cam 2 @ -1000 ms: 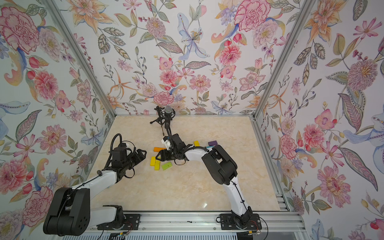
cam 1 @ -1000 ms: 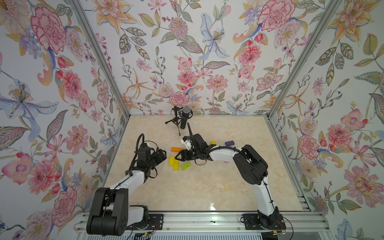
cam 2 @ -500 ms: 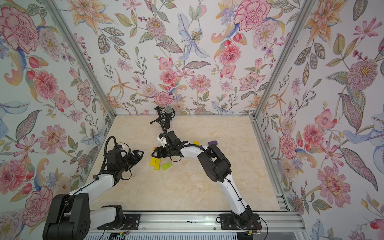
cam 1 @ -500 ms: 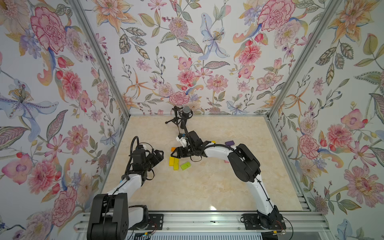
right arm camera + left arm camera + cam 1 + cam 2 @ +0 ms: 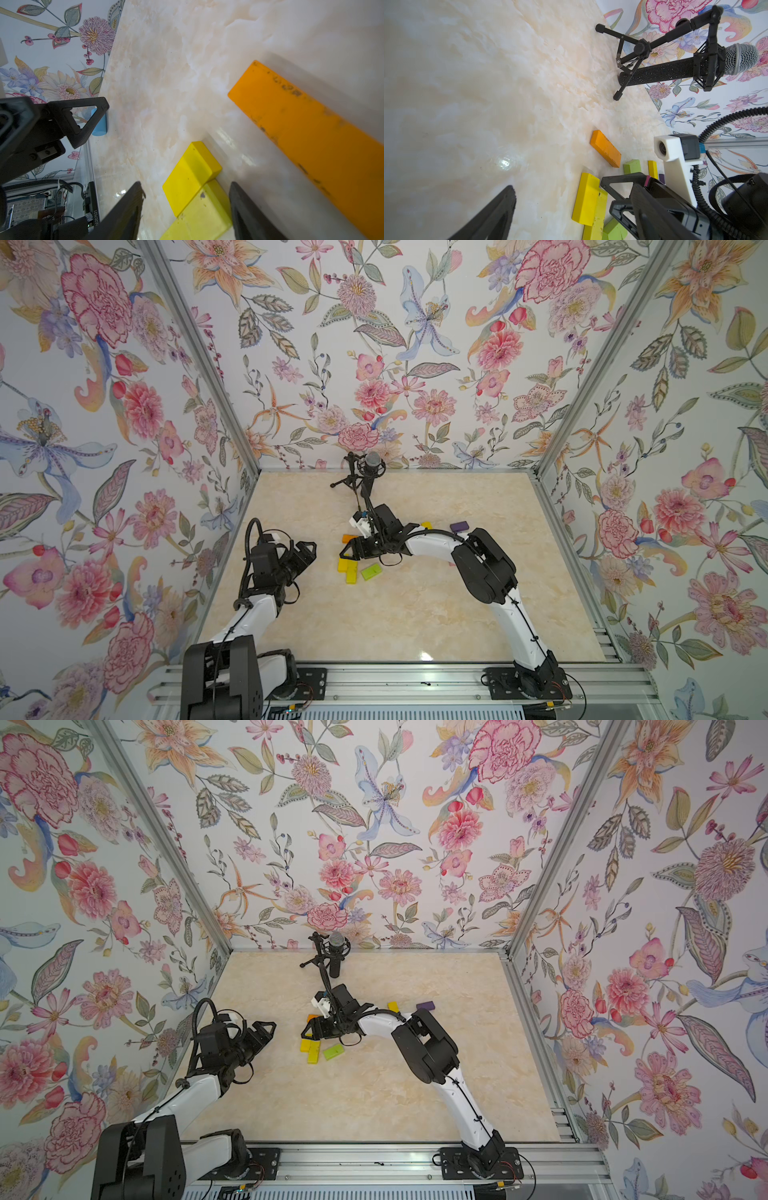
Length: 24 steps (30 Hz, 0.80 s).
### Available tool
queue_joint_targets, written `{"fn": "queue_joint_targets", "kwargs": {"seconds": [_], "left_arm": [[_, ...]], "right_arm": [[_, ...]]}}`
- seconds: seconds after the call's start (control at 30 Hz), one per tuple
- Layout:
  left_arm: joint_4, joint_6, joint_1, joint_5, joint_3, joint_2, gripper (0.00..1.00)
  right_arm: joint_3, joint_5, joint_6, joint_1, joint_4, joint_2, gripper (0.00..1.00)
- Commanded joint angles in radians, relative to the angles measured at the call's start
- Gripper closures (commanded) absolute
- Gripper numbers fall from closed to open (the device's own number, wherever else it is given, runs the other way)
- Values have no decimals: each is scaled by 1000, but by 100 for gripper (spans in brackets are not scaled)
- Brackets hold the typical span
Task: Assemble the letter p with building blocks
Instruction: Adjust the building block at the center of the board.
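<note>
We found the black right gripper (image 5: 187, 186) low over the beige marble-patterned tabletop (image 5: 395, 614). Its jaws were apart and straddled two flat rectangular plastic bricks, a bright yellow block (image 5: 190, 176) lying side by side with a paler yellow block (image 5: 204, 216). The two touched and were offset lengthwise. One finger stood just beside the paler one and the other was clear of both (so nothing was clamped). A long flat orange block (image 5: 307, 141) lay near the pair without touching it. In both top views a lime-green block (image 5: 371, 571) sat just beside the yellow ones. A small purple block (image 5: 459, 526) and a small yellow block (image 5: 426, 525) lay well apart, beyond the right forearm.

The black left gripper (image 5: 309, 558) was off toward the table's left edge with its jaws wide and empty. In the right wrist view a light-blue block (image 5: 99, 122) showed just behind its fingertip; we could not tell whether they touched. The black microphone on its tripod (image 5: 370, 466) stood by the back wall.
</note>
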Motion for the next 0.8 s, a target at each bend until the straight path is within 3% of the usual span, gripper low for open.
{"fn": "queue_joint_targets", "kwargs": {"seconds": [0.0,0.53,0.77], "left_arm": [[-9,18,11,33,-5,10,11],[61,11,11,97,-42,63,11],[99,5,11,138,-48,95,12]], "right_arm": [[-17,-32,-7,13,-28,22,34],[-172,2,6,95,-26,-55,33],[-168,33,19,73,-27,-72,33]]}}
